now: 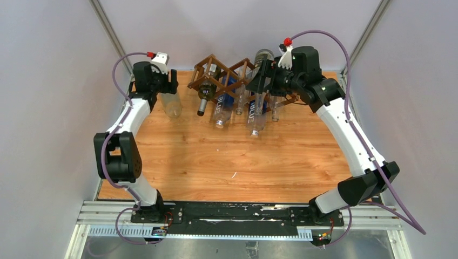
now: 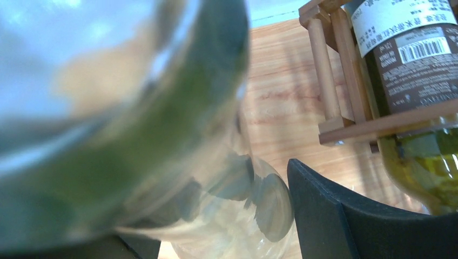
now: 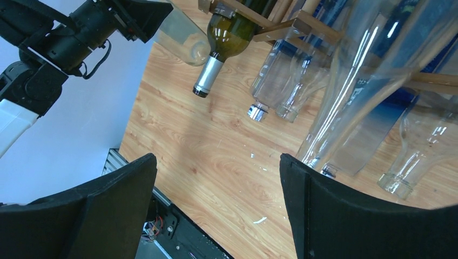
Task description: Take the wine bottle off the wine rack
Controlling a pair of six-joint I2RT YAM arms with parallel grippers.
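Observation:
The dark wooden wine rack (image 1: 227,75) stands at the back middle of the table and holds several bottles, necks pointing toward me. A dark green wine bottle (image 1: 205,89) lies in its left cell; it also shows in the left wrist view (image 2: 410,81) and in the right wrist view (image 3: 227,32). My left gripper (image 1: 167,85) is left of the rack and shut on a clear glass bottle (image 1: 172,103), which fills the space between its fingers (image 2: 345,216). My right gripper (image 1: 258,81) is open and empty over the rack's right part, with a tall clear bottle (image 3: 345,108) just beside its right finger (image 3: 345,216).
Clear bottles with blue labels (image 1: 224,105) (image 1: 256,110) and other clear bottles (image 1: 275,108) hang out of the rack's front. The wooden table (image 1: 232,162) has small white flecks (image 3: 260,220). Grey walls stand close on the left and right.

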